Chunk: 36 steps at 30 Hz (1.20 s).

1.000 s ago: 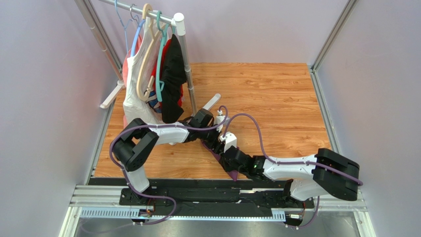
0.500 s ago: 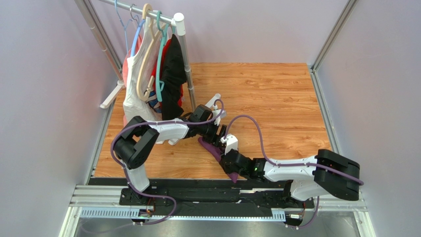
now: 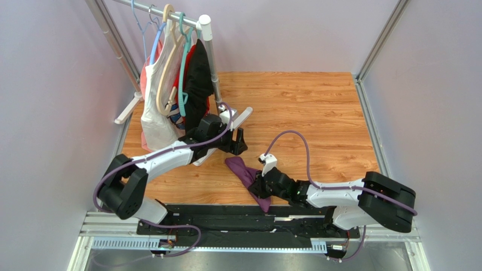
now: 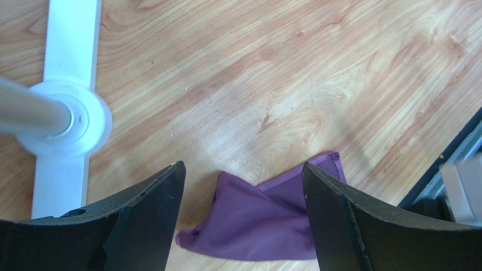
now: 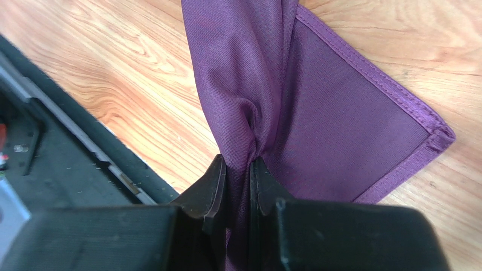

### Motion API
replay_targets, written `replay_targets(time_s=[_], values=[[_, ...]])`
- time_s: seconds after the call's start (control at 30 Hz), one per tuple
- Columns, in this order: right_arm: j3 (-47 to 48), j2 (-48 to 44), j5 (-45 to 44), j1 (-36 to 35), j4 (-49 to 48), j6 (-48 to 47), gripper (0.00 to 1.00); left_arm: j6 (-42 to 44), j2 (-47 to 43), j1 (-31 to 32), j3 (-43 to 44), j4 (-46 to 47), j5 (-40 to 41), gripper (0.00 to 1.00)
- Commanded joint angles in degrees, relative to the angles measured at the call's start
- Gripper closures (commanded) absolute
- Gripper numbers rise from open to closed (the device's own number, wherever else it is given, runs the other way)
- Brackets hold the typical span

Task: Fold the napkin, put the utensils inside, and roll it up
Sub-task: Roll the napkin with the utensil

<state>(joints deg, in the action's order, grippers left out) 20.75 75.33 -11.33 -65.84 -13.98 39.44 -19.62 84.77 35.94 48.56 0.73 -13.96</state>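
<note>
Purple napkin (image 5: 339, 113) — tight in R pincer (image 5: 238, 164)

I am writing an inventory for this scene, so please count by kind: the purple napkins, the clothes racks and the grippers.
Purple napkin: 1
Clothes rack: 1
Grippers: 2, the left gripper open, the right gripper shut on the napkin
Total: 4
</note>
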Motion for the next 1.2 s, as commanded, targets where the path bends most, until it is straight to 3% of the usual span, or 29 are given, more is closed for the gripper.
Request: replay_targets(time_s=[0.0, 0.2, 0.5, 0.73, 1.17], values=[[-5.54, 4.21, 12.53, 3.78, 5.56, 1.08, 1.00, 0.37, -4.87, -0.26, -4.87, 2.78, 0.17, 0.16], [-6.25, 5.79, 21.33, 9.76, 1.95, 0.37, 1.00, 0.02, -9.53, -0.26, -12.69, 9.81, -5.64, 0.17], [-7.13, 5.53, 34.07, 21.54, 2.11, -2.17, 1.00, -2.18, -13.23, -0.26, -19.20, 12.54, -2.31, 0.18], [-7.31, 7.11, 41.82, 29.53, 1.50, -3.93, 1.00, -0.95, -10.77, -0.26, -21.65, 18.40, -0.46, 0.18], [-5.02, 12.47, 43.59, 31.39, 1.85, -4.46, 1.00, -2.09, -1.28, -0.35, -19.20, 27.65, -3.36, 0.24]])
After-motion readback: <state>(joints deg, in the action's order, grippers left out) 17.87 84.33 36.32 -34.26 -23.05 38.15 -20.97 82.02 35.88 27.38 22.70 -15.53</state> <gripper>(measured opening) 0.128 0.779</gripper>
